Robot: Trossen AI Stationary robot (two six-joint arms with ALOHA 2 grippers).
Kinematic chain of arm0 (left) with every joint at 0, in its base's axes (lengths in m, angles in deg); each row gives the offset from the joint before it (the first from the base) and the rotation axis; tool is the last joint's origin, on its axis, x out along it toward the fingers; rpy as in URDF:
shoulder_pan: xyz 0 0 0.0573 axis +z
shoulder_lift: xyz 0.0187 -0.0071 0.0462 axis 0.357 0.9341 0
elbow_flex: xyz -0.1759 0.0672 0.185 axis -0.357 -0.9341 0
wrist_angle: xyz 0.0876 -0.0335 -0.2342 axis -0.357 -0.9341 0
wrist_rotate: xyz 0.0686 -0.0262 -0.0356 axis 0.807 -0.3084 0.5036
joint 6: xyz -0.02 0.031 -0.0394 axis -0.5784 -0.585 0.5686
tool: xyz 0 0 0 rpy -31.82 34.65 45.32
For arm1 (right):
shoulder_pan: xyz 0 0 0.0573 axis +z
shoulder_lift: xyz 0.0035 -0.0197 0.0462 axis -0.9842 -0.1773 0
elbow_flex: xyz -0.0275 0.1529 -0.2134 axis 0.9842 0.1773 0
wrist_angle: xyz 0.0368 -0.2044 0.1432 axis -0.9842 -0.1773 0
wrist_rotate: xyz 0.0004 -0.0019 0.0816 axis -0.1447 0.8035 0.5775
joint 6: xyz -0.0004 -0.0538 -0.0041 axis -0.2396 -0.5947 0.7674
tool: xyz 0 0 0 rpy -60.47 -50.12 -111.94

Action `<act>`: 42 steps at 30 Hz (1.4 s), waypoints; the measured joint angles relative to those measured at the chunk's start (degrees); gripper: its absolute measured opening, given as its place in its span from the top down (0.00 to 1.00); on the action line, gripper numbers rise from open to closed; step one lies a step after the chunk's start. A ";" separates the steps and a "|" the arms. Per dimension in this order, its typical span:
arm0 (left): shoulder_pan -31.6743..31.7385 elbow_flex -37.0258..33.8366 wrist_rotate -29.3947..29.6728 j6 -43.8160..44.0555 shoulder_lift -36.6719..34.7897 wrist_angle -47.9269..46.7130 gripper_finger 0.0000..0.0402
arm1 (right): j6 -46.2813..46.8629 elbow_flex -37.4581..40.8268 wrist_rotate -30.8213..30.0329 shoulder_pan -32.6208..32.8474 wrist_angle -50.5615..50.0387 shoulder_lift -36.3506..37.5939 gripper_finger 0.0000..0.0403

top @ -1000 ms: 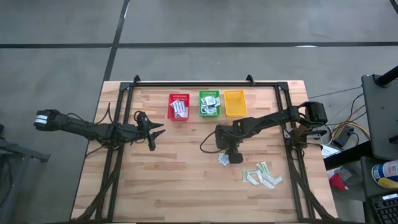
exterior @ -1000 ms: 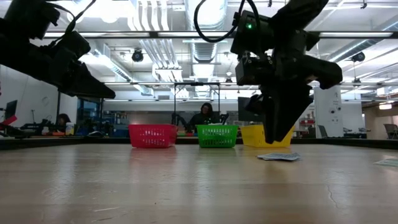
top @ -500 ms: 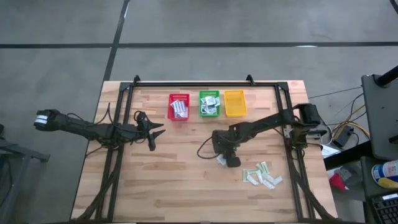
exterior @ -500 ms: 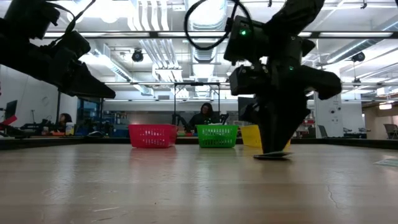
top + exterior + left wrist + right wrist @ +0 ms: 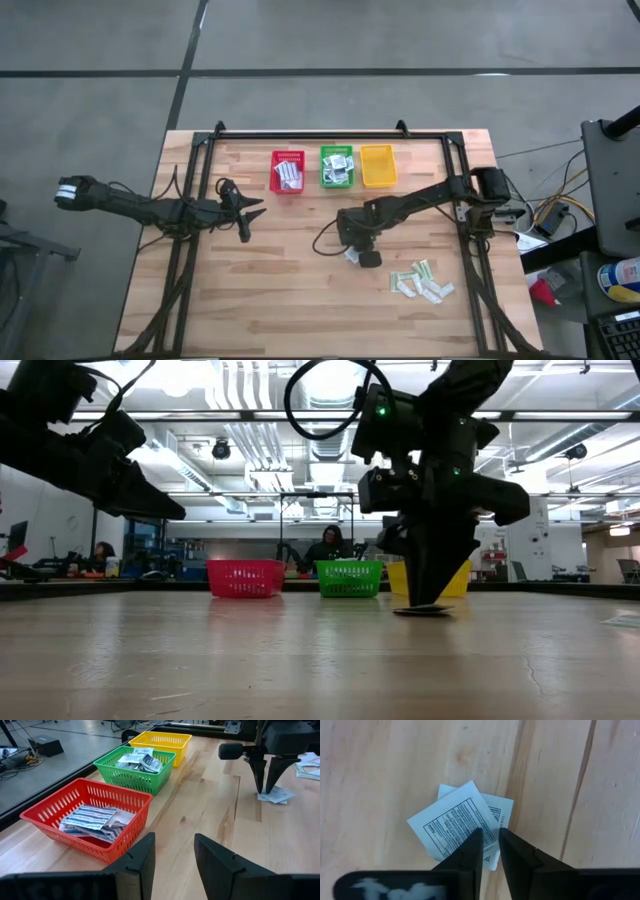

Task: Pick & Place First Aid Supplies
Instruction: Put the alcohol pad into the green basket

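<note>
My table [image 5: 290, 290] is pale wooden planks. Along its far edge I see a red basket [image 5: 287, 171], a green basket [image 5: 337, 166] and a yellow basket [image 5: 378, 165] standing in a row. Nearer, two overlapping square packets [image 5: 462, 825] lie mid-table, with a loose cluster of pale strips [image 5: 422, 282] well apart toward the right corner.

right gripper [image 5: 490, 842] lower, narrower, now over square packets [image 5: 457, 824]

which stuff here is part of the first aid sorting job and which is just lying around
Part of the job:
- square white packets under the right gripper
- pale strip packets loose on the table
- striped packets in the red basket
- packets in the green basket
- yellow basket

Just around:
- waiting left gripper
- person in the room behind
</note>
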 joint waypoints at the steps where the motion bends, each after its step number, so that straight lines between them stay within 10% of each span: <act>1: 0.00 -0.01 0.00 0.00 0.00 0.00 0.67 | 0.31 0.07 0.02 0.00 0.00 0.00 0.87; 13: 0.01 0.00 0.00 0.04 0.00 0.00 0.67 | 0.57 -0.75 0.63 -0.12 -1.78 0.13 0.96; 30: 0.01 0.00 0.00 0.33 0.00 0.00 0.67 | -2.04 -8.34 8.45 4.19 -14.33 0.98 0.76; 42: 0.00 0.00 -0.02 0.93 0.02 0.00 0.67 | -6.34 -7.87 -0.04 6.36 -12.45 -0.05 0.73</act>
